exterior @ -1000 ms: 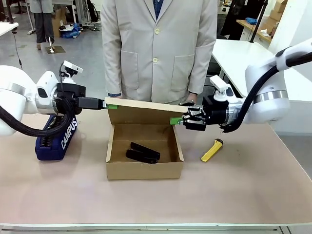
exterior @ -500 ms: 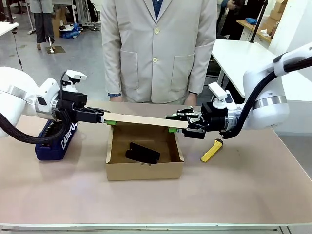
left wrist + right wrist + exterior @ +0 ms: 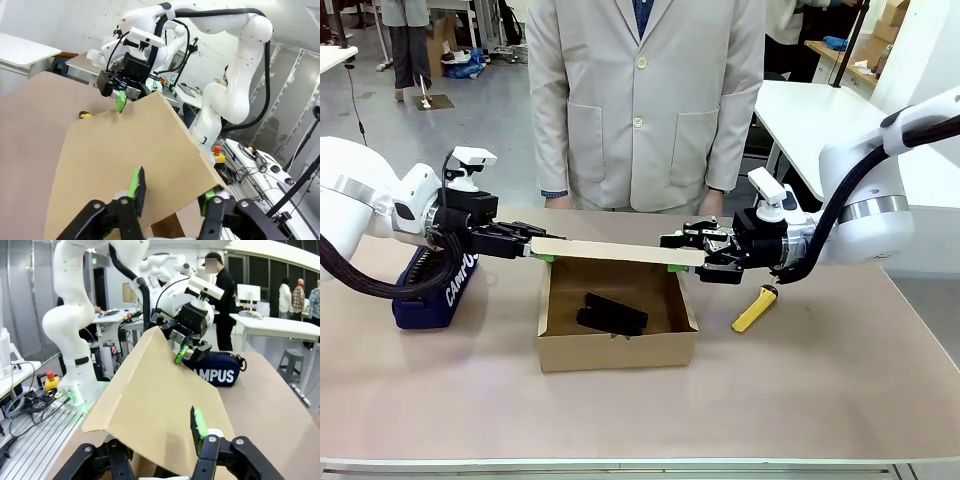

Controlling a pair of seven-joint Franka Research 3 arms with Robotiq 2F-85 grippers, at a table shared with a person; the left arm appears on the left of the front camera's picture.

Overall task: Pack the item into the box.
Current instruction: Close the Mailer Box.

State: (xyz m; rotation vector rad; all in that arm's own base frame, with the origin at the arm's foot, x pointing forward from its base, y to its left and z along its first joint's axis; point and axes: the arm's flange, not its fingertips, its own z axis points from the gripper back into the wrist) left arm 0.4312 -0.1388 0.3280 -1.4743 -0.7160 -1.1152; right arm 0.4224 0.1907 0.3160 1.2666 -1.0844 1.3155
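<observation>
Since the item [image 3: 612,313] is seen lying flat on the floor of the box [image 3: 616,350], towards its front left, the packing proper can be judged done, and only the closing is left. The lid flap [image 3: 610,252] is carried roughly level above the rear of the box, apparently hinged at the back wall. The front of the box is not yet covered, and the item can be seen beneath.

The flap's left end is straddled by the left gripper [image 3: 538,249] and its right end by the right gripper [image 3: 676,254]. In both wrist views the jaws are seen standing apart with a corner of the cardboard between them. One green pad [image 3: 135,182] lies over the flap on the left arm and another [image 3: 198,424] on the right arm (whether any pad is pressed on the cardboard cannot be told).

A navy pouch [image 3: 435,285] is set on the worktop [image 3: 800,390] left of the box, and a yellow utility knife [image 3: 754,309] right of it, neither touching it. A person [image 3: 645,100] is stood at the far side.

It is judged that the flap must be swung down onto the rim and then let go.
</observation>
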